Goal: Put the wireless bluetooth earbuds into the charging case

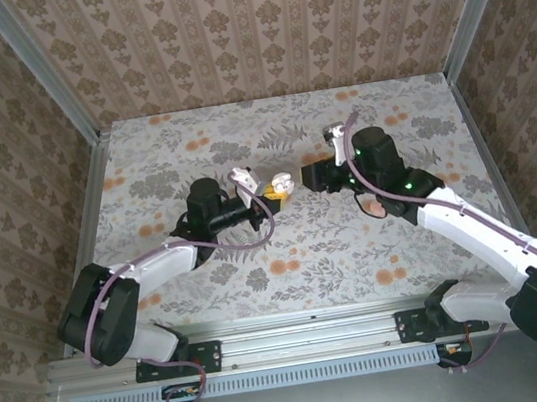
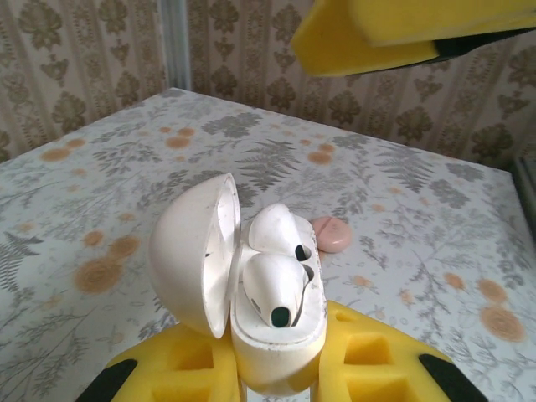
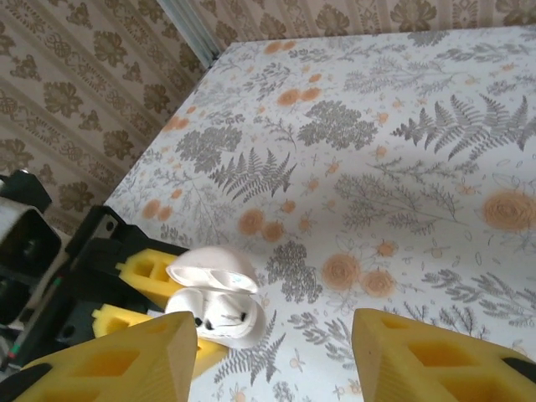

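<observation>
Floral-print worktop (image 1: 208, 271), w/ two arms reaching in from its near edge toward the middle.

The task looked nearly done. The L tool (image 2: 280, 368) was pressed together on the lower body of the charging case (image 2: 197, 260), pinching it between yellow fingers approx mid-worktop, w/ the lid hinged open to one side. The R tool (image 3: 276, 368) was spread w/ nothing between its fingers, near the case but not touching it. Both earbuds were inside the case. The nearer earbud (image 2: 272, 289) sat low in its well. The farther earbud (image 2: 275, 228) stood a bit prouder, so it couldn't be told whether it was fully home. Judged left to do: perhaps a press on that one, and closing the lid if the task wants that.

Counts, big to small:
- one worktop
- two arms
- two tools
- one charging case
- one pink round disc (image 2: 332, 234), lying flat on the worktop to the right of the case
- two earbuds, white, both in the case
</observation>
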{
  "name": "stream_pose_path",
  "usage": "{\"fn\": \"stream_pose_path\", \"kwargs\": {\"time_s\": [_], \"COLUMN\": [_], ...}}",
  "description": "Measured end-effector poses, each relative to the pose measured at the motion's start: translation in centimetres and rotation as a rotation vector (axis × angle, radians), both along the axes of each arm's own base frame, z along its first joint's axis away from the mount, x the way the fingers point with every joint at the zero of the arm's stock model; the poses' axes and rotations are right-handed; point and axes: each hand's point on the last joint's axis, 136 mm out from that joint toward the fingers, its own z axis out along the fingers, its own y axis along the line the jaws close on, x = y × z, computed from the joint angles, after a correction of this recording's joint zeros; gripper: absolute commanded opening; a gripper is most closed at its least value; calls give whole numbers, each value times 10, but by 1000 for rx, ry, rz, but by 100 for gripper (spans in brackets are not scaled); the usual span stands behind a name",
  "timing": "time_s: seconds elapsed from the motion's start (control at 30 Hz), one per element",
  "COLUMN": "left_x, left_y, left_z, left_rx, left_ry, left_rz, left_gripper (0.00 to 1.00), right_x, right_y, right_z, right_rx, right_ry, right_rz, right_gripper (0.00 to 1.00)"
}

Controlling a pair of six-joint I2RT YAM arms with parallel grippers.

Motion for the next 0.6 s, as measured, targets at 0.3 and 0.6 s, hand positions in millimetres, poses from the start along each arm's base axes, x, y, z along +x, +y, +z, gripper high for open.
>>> {"fn": "stream_pose_path", "kwargs": {"time_s": [0.3,0.6], "left_x": [-30,-47], "left_y": [1,3], "left_z": [3,14], "left_rx": [29,45], "left_ry": [-12,-60], "left_rz": [-150,-231], "left_gripper": [4,5], "right_x": [-28,-39], "right_y": [1,3], "right_z": [2,-6], "right_rx": [-89,-176], "right_ry": [-167,-289], "right_rz": [229,394], "right_gripper": [86,92]}}
